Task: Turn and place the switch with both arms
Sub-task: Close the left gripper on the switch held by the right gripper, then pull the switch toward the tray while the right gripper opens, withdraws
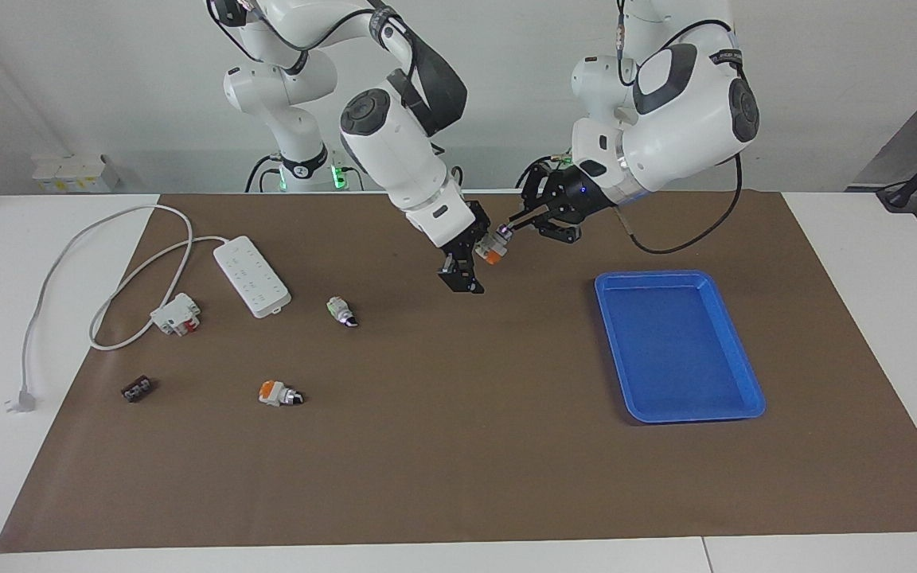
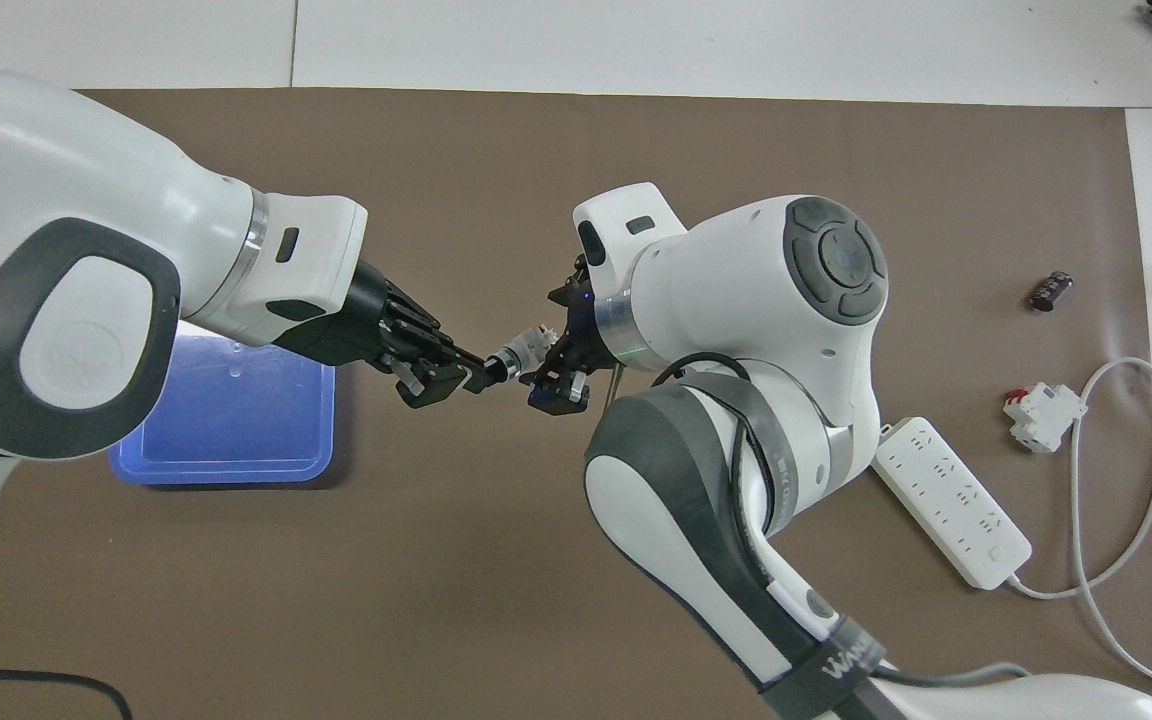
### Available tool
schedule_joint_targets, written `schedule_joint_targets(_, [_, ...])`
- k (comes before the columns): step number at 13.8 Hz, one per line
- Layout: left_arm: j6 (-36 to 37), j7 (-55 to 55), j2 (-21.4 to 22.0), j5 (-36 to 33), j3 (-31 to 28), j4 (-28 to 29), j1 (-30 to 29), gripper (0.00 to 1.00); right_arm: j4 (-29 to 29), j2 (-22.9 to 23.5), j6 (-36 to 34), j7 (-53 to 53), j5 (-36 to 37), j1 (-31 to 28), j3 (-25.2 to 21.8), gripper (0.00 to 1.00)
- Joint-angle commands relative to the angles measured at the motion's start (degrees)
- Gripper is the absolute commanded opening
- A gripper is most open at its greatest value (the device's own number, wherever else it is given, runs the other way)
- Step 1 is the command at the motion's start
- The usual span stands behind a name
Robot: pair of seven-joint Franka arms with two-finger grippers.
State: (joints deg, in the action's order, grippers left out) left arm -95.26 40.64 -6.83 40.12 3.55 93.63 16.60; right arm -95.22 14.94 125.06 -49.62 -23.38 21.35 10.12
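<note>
- Handover step, judging by the grips; left gripper (image 1: 511, 227) clamped on the switch (image 1: 493, 247) knob; right gripper (image 1: 461, 269) jaws apart
- Next: carry it over the blue tray (image 1: 733, 354); release

Even, bright light from above fills both views — no dim corners. Shadows on the brown mat (image 1: 458, 446) are soft and short: a faint dark patch lies under the arms near the mat's middle, and a thin one hugs the edge of the blue tray (image 1: 733, 350). In the overhead view the tray (image 2: 226, 465) carries a washed-out white glare across its floor beside the left arm's shell. The white arm casings show mild sheen, not blown out. Focus is sharp across the tabletop (image 1: 864, 263) in the facing view; in the overhead view the big arm shells, close to the lens, look slightly soft — the mat's edges run nearly straight.
</note>
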Motion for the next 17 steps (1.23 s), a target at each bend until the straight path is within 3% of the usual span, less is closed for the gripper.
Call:
schedule_joint_targets(1, [1.3,-2.6,0.9,-1.3,-0.7,0.6,0.4,0.0,0.7,0.4,0.7,1.5,0.8,-0.3,0.4,1.0])
schedule_joint_targets(7, [2.4,-11.8,1.0,-8.2,-3.7,-0.6,-2.3,0.0,0.7,-0.2,-0.1,1.2,0.9,-1.2,0.3,1.0])
schedule_joint_targets(10, [2.0,-12.5,1.0,-17.9,-7.1,-0.4,-4.1,0.0,0.2,-1.8,-2.9,1.6,0.9,-3.2,0.2,1.0])
schedule_joint_targets(14, [0.4,-18.3,0.9,-31.2,-8.9,0.3,-7.7,0.0,0.1,-6.0,-11.3,1.8,1.0,-10.1,0.1,1.0])
schedule_joint_targets(17, [-0.3,-22.7,0.9,-35.1,-8.9,2.9,-10.9,0.0,0.0,-7.9,-14.2,1.7,1.2,-14.9,0.0,1.0])
